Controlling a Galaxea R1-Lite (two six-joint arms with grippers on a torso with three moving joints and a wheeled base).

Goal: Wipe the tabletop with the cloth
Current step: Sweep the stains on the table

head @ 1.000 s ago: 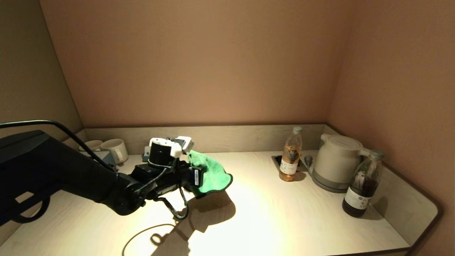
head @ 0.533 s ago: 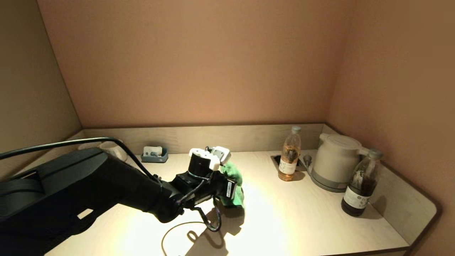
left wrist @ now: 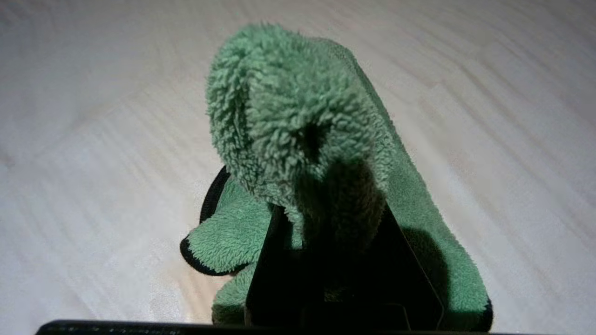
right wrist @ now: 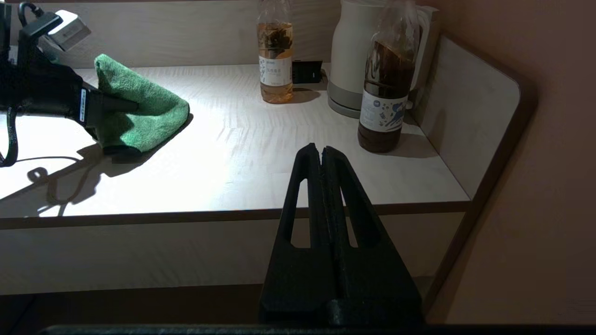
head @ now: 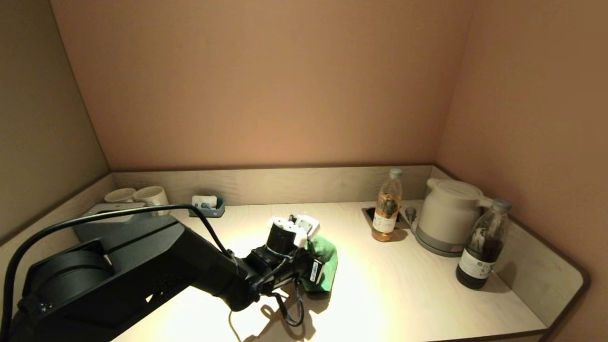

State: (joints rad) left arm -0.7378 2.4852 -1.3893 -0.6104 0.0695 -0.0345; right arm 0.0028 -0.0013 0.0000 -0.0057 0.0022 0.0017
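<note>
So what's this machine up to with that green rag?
It is wiping the tabletop. The left gripper is shut on the green cloth and presses it down on the wood near the middle of the counter. The right gripper is shut and parked off the front edge, holding nothing. Two bottles and a white kettle stand at the far right, apart from the cloth.

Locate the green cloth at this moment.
In the head view the green cloth lies mid-tabletop, clamped in the left gripper, left of the amber bottle.

Tan walls [head: 266, 85] enclose a brightly lit alcove.
</note>
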